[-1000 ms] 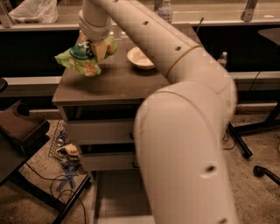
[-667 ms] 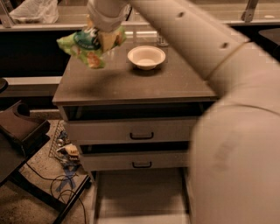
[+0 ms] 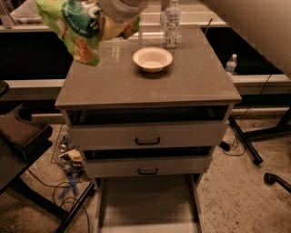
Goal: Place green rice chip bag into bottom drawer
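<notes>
The green rice chip bag point(image 3: 77, 28) hangs in the air over the cabinet top's far left corner, at the frame's top left. It is light green with a dark green round patch and orange chip pictures. My gripper point(image 3: 119, 10) is at the top edge, right of the bag's upper part, shut on the bag and partly cut off by the frame. The bottom drawer point(image 3: 146, 205) is pulled out at the foot of the grey cabinet, with a bare grey floor.
A white bowl point(image 3: 153, 58) and a clear water bottle point(image 3: 172, 18) stand on the cabinet top point(image 3: 191, 82). The two upper drawers point(image 3: 147, 135) are slightly ajar. My arm point(image 3: 259, 22) fills the top right. A dark chair point(image 3: 20, 136) and cables point(image 3: 68, 161) lie left.
The bag has gone up off the cabinet top with my gripper. My arm has swung out of the middle of the view, uncovering the cabinet and the open bottom drawer.
</notes>
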`<act>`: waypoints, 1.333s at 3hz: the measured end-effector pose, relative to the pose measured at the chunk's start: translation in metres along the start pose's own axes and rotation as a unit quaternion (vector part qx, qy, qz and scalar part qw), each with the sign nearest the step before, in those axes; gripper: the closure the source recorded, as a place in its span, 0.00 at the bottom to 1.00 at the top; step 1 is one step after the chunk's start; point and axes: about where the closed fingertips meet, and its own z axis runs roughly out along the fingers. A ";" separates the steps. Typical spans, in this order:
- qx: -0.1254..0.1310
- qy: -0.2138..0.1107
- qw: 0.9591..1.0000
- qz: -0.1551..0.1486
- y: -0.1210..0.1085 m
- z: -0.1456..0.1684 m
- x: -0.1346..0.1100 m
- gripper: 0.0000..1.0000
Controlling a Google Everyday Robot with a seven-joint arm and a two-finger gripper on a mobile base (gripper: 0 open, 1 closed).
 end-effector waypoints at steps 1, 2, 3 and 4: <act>0.020 -0.020 0.998 0.059 0.044 -0.022 -0.010 1.00; -0.022 0.000 0.989 0.145 0.139 -0.018 0.055 1.00; -0.035 0.008 0.986 0.163 0.162 -0.018 0.070 1.00; -0.035 0.008 0.986 0.163 0.161 -0.018 0.069 1.00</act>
